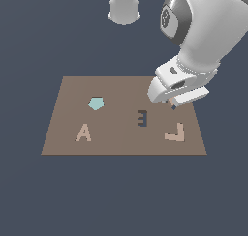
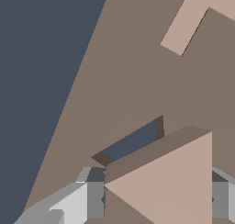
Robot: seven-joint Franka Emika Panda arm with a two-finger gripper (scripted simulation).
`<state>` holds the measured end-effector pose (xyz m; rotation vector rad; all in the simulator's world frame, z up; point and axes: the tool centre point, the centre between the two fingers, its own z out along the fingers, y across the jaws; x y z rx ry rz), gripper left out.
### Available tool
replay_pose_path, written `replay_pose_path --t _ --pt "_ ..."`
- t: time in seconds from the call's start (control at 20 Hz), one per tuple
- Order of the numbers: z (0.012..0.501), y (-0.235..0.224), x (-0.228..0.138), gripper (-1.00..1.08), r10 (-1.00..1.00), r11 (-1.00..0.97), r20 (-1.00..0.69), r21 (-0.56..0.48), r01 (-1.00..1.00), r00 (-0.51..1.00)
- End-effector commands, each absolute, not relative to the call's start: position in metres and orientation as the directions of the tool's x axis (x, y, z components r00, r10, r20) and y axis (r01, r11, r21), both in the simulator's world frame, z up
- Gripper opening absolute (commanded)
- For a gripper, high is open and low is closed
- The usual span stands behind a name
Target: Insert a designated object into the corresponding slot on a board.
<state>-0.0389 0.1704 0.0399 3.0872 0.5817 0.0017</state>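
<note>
The brown board (image 1: 116,87) lies flat on the dark floor. My gripper (image 1: 171,102) hangs low over the board's far corner on the exterior view's right. In the wrist view the gripper (image 2: 156,201) is shut on the pale peach triangular piece (image 2: 176,184), with a grey finger (image 2: 94,198) on each side. The piece sits tilted right over the dark navy triangle slot (image 2: 133,142), which only partly shows past its edge. In the exterior view only a sliver of the piece (image 1: 171,101) shows under the hand, and the slot is mostly hidden.
On the board are a peach letter A (image 1: 83,133), a pale cyan pentagon (image 1: 96,103), a dark E-shaped cut-out (image 1: 141,118) and a peach L-shaped piece (image 1: 175,133), which also shows in the wrist view (image 2: 197,16). The arm's base (image 1: 124,5) stands behind the board.
</note>
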Motion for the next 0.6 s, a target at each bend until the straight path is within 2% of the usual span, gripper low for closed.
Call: replay_pose_path --t 0.0,0.55 --pt "0.0405 0.1774 -0.0391 -1.0 0.402 -0.916 0.001 0.001 0.402 0.916" --pt "0.0323 0.182 -0.0401 -1.0 0.428 -0.904 -0.001 0.0 0.428 0.904"
